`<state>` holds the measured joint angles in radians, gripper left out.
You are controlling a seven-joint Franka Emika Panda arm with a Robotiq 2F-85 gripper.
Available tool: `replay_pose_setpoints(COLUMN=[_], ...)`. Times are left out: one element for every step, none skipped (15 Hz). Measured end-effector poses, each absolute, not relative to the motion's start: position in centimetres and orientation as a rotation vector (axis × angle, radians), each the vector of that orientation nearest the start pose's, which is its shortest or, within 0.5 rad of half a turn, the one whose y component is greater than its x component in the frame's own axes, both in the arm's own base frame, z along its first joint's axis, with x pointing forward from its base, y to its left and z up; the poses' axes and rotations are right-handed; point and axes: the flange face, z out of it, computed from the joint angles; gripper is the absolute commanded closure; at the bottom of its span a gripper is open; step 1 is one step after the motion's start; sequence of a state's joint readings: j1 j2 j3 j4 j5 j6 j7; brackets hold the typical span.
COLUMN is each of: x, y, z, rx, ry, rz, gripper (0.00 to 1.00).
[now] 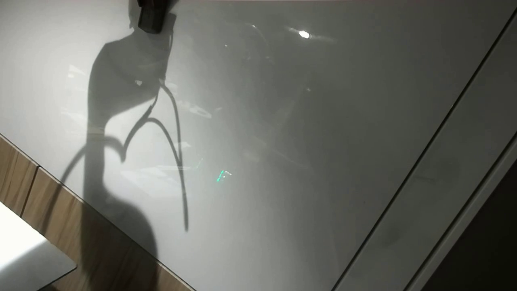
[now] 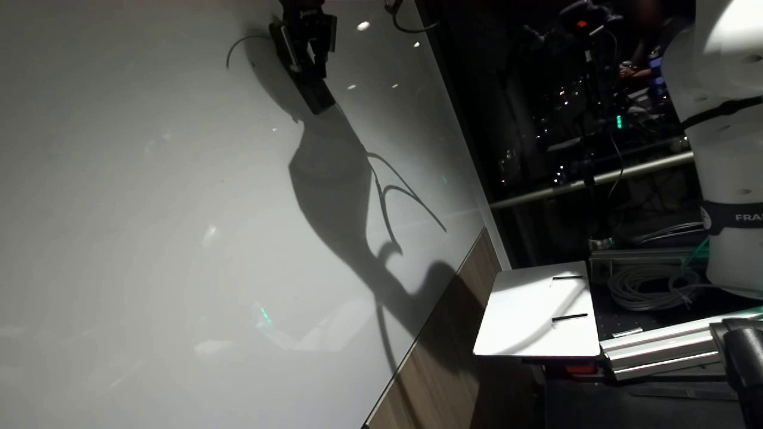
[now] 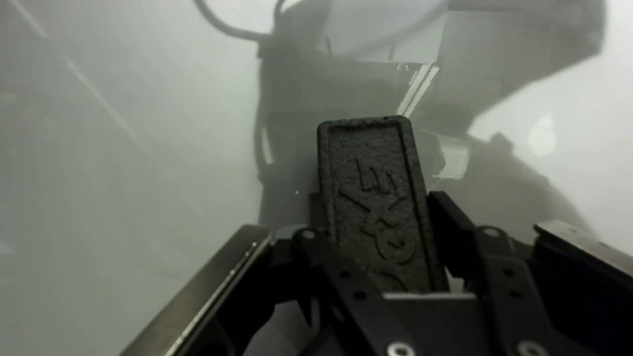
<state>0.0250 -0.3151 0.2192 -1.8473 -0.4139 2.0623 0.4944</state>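
1. Surface: a pale glossy surface (image 2: 149, 196) fills the left part of an exterior view and carries blurred light reflections.
2. Gripper: the black gripper (image 3: 380, 220) is located near the top edge in an exterior view. Its fingers (image 3: 452, 237) are closed against the two long sides of a dark block (image 3: 378, 198), one finger per side.
3. Block: the dark block is clamped between the fingers, its far end projecting beyond them over the pale glossy surface. The visible face is rectangular and grainy, with a raised rim and irregular line marks inside. Contact between the dark block and the surface below cannot be confirmed.
4. Shadow: a broad shadow (image 2: 334, 179) extends from the block area to a wood-grain strip (image 2: 429, 387). Thin curved shadow lines branch from its side.
5. Strip: the wood-grain strip borders the pale glossy surface along a diagonal edge in both exterior views.
6. Plate: a white plate (image 2: 518, 316), right of the strip, shows two short black bars (image 2: 569, 317).
7. Hardware: an aluminium profile (image 2: 661, 351) is positioned just beside the white plate, near a coiled cable (image 2: 623, 292).
8. Arm: the white robot arm (image 2: 730, 161) occupies the right edge; its dark band (image 2: 724, 217) reads "FRA", partly cut off.
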Motion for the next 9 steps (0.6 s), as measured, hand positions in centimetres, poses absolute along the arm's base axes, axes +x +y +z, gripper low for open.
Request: replay_pose_setpoints(x=[47.93,47.95,47.96,47.96,47.97,47.98,47.98,47.98,47.98], y=[11.80,11.76,11.75,11.74,11.73,11.72,11.72,11.72,11.72], z=[70.94,70.88,70.82,70.75,70.69,70.66,70.65,70.65,70.65], rx=[-3.211,-3.212,-3.213,-3.214,-3.215,-3.216,-3.216,-3.216,-3.216], ry=[0.231,0.231,0.232,0.231,0.231,0.231,0.231,0.231,0.231], rz=[-1.085,-1.083,-1.082,-1.080,-1.078,-1.077,-1.077,-1.078,-1.078], gripper=[0.72,0.72,0.72,0.72,0.72,0.72,0.72,0.72,0.72])
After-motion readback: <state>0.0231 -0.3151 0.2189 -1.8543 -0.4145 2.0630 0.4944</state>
